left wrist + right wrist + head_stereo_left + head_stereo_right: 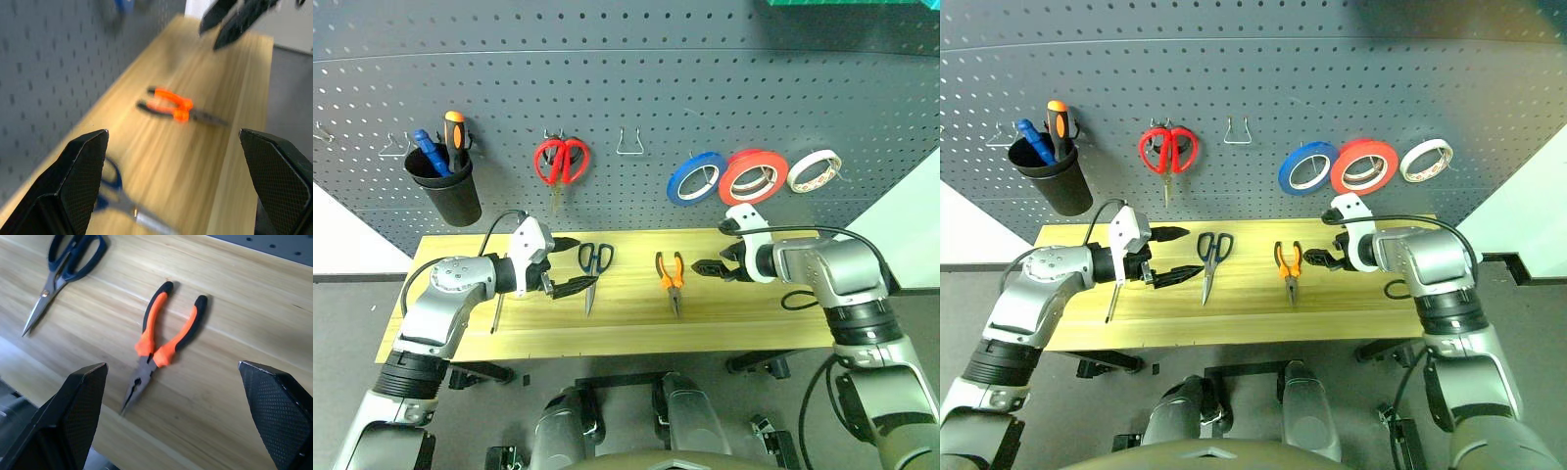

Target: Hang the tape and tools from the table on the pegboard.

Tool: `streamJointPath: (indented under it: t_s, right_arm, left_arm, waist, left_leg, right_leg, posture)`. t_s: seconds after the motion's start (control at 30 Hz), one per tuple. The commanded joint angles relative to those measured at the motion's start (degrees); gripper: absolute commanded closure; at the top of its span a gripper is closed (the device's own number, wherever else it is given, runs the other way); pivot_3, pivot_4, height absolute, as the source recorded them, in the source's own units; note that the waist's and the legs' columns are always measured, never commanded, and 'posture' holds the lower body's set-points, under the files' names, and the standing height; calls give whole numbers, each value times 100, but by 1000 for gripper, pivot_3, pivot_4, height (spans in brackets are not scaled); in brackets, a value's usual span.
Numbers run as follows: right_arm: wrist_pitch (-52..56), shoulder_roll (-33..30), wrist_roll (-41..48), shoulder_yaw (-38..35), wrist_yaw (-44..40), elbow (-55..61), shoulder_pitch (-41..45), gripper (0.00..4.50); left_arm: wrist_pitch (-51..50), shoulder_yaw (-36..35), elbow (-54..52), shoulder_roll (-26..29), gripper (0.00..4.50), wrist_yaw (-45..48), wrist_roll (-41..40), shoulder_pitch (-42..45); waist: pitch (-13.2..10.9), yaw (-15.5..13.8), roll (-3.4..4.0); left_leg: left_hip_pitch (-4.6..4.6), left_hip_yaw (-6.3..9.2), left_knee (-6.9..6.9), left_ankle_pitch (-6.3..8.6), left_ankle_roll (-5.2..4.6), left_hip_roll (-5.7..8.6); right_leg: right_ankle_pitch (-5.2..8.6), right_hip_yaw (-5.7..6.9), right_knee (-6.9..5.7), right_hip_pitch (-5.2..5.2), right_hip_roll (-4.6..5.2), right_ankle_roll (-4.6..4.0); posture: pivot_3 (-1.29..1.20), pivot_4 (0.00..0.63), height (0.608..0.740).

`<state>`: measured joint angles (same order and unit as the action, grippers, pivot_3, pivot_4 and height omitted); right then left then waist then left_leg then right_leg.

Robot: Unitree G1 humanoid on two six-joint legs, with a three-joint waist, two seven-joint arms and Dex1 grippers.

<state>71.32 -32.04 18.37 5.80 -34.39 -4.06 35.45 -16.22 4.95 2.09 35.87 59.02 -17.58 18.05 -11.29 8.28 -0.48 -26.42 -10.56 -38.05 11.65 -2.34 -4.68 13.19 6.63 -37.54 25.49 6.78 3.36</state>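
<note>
Dark grey perforated pegboard [626, 108] carries the bright red tape ring [753, 176] between a blue roll [696, 178] and a cream-white roll [814, 170]. Light wooden table [744, 323] bears dark-handled scissors [593, 269] and orange-and-black pliers [671, 278], long axes front to back, tips toward the near edge. Head views show a slim screwdriver [1112, 299] behind the left arm. Left gripper [570, 264] and right gripper [713, 262] hover spread wide, empty.

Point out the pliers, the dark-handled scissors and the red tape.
pliers [157, 348]: right wrist view, on the orange grip near the pivot.
scissors [596, 258]: left eye view, on the dark handle loops.
red tape [740, 164]: left eye view, on the ring's upper band.
</note>
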Motion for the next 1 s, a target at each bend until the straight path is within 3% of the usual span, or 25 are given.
streamJointPath:
  t_s: [0.03, 0.33, 0.57, 0.87, 1.0]
  right_arm:
    - [120, 186, -57, 5, 209, -105, 192, 28]
    - [242, 629, -208, -34, 722, -363, 466, 28]
    - [236, 712, -346, 197, 908, -375, 486, 28]
    - [283, 1239, -398, -56, 1252, -780, 735, 28]
    - [178, 1448, -438, -105, 1378, -999, 865, 28]
  left_arm:
    - [253, 100, 290, -80, 0, 122, 139, 244]
    - [690, 435, 947, -498, 0, 224, 522, 750]
    - [1008, 578, 1387, -768, 0, 209, 737, 959]
    - [1284, 573, 1780, -999, 0, 133, 944, 1099]
    - [1313, 532, 1802, -998, 0, 91, 981, 1053]
  waist:
    - [-71, -34, 3]
    - [-388, -117, 12]
    - [-598, -101, 23]
    - [-826, -91, 23]
    - [-855, -92, 21]
  left_leg:
    - [3, 0, -1, 2, 3, 0]
    - [-10, -6, -2, -5, -8, 0]
    - [-14, -9, 0, -7, -10, -1]
    - [-19, -14, 5, -7, -9, -2]
    - [-67, -23, 8, -23, 11, -2]
  right_leg:
    - [5, 0, 0, -2, 2, -10]
    - [4, -12, 0, 15, 9, -14]
    - [3, -15, -1, 22, 10, -12]
    - [2, -20, -1, 35, 10, -11]
    - [-10, -24, -3, 94, 9, 11]
  posture:
    - [-203, 280, 730]
    - [-208, 354, 730]
    - [-217, 379, 730]
    - [-208, 410, 730]
    - [-196, 414, 730]
